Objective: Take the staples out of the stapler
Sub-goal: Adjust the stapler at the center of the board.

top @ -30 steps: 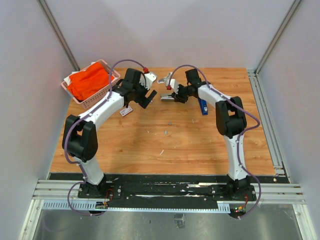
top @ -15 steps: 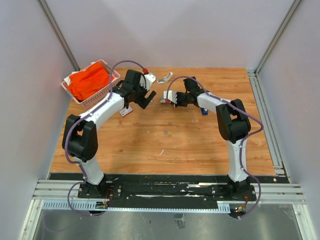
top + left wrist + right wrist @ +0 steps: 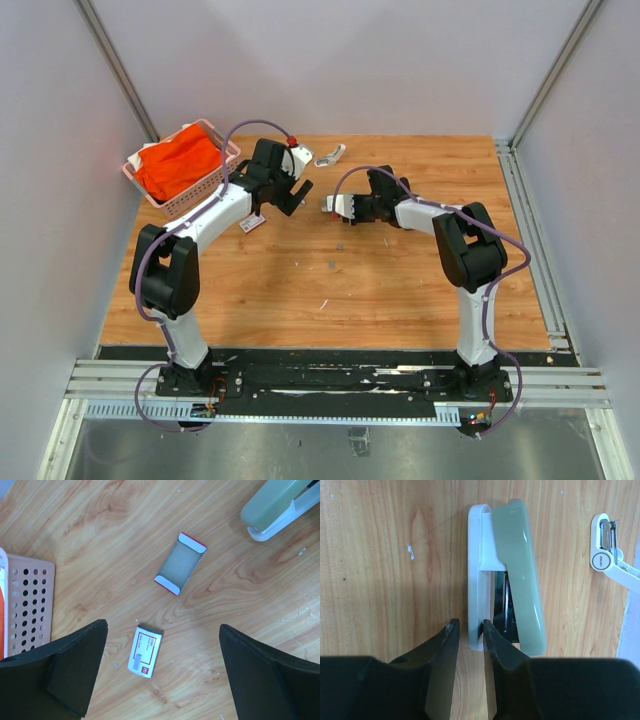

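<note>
The right arm is lying lower and flatter than a second ago; the right gripper, which was higher then, is now arriving at the mouth end of the pale green stapler; the stapler is staying nearly where it was, at the far middle of the wooden table. I am judging that a grasp is only being prepared, so no unloading is happening yet.

Its fingers are standing a little apart, straddling the near end of the white base; a thin strip of wood is showing beside one finger, so nothing is being clamped. The left gripper is hanging wide open and empty, as before, above a small white box.

The stapler is lying on its side; the green top and white base are joining at the far end, and a dark shiny magazine is showing between them; the staples I cannot make out.
</note>
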### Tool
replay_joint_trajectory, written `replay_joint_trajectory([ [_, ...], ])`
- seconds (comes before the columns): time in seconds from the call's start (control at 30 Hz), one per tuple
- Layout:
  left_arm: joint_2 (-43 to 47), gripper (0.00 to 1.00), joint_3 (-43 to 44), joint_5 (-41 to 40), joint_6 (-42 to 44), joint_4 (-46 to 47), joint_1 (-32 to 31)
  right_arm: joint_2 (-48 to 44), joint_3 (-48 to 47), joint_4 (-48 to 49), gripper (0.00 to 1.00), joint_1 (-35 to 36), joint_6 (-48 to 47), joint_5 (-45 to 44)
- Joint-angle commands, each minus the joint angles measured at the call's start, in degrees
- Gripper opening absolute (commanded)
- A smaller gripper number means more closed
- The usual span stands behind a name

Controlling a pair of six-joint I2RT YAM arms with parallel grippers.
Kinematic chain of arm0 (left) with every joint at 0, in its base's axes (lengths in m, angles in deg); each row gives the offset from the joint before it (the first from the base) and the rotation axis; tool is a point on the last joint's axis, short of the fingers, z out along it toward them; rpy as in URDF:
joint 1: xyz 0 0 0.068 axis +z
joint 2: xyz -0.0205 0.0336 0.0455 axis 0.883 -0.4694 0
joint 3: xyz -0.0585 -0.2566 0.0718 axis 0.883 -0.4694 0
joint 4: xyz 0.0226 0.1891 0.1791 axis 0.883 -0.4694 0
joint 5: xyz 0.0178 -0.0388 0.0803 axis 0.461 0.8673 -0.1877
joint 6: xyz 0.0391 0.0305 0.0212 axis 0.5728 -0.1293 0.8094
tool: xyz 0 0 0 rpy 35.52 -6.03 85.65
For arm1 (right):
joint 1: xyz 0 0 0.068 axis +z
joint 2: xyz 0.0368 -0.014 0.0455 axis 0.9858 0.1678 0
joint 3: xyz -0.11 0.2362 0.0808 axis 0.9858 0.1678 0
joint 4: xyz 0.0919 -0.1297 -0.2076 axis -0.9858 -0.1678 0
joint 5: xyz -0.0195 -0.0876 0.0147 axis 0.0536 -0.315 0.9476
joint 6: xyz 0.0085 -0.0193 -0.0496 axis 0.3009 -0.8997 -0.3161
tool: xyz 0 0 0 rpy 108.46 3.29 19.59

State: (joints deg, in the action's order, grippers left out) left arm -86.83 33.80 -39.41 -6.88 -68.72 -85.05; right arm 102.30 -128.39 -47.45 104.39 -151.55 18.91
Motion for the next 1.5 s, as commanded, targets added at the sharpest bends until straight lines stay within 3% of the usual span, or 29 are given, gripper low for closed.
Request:
replay_joint_trajectory([
  [0.0, -0.18, 0.98, 1.83, -0.61, 0.04, 2.27, 0.22, -0.08, 2.13, -5.98, 0.31, 1.09, 2.0, -0.33],
  [0.17, -1.18, 0.98, 3.24, 1.61, 0.0, 2.16, 0.23, -2.63, 0.87, -9.84, 0.4, 1.08, 4.15, 1.29],
  [0.47, -6.42, 0.98, 12.22, 9.58, -0.89, 0.51, -0.01, -2.91, -3.56, -15.23, 0.4, 0.09, 10.74, 6.43],
  [0.6, -13.2, 0.98, 21.77, 14.2, -1.87, -4.49, -0.83, -2.2, -3.36, -15.98, 0.35, 0.43, 8.45, 6.11],
  [0.77, -20.08, 0.98, 29.63, 21.64, -4.18, -7.33, -1.4, -2.06, -2.26, -14.72, 0.2, 0.46, 7.86, 3.54],
  [0.9, -24.6, 0.98, 33.23, 25.75, -5.55, -10.12, -1.51, -2.78, 1.91, -10.19, 0.13, 1.01, 4.61, -0.36],
  [1.1, -25.46, 0.99, 31.15, 36.72, -5.74, -10.97, -1.54, -4.45, 10.01, 1.06, 0.03, 2.26, -0.38, -6.11],
  [1.47, -30.05, 0.97, 34.56, 38.88, -6.61, -15.01, -1.62, -4.77, 19.34, 14.11, 0.01, 4.82, -10.05, -13.42],
])
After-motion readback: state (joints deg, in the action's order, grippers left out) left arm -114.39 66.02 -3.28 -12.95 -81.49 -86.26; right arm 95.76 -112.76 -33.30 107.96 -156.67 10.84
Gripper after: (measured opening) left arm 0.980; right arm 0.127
